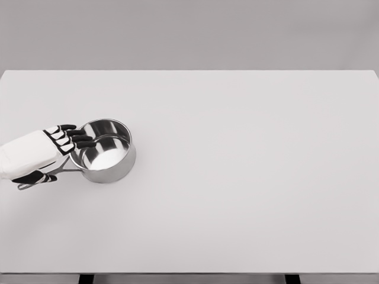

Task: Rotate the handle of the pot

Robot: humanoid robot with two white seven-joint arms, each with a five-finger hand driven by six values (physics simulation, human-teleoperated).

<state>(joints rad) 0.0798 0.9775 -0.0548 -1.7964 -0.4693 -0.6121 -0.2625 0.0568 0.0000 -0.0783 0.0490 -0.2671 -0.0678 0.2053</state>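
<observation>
One hand shows in the head view: the left hand, white with black fingertips, which comes in from the left edge of the picture on a white forearm. It sits at the left side of the pale tabletop, right against the pot. The pot is a small steel saucepan with a shiny wall and a bright, bare inside. It stands upright on the tabletop, well to the left of the middle and about halfway between the far and near edges.

The pot's handle is a thin metal bar. It leaves the pot at its lower left wall and points toward the left and slightly toward the near edge, passing under the hand; its far end peeks out below the palm. The fingers reach across to the pot's left rim, their black tips lying on or just over the rim, while the thumb curls below the handle on the near side. The hand appears wrapped about the handle close to where it joins the pot, though the palm hides the actual contact.

The rest of the tabletop stretches wide to the right. Beyond its far edge lies a plain grey backdrop, and two dark supports show under its near edge.
</observation>
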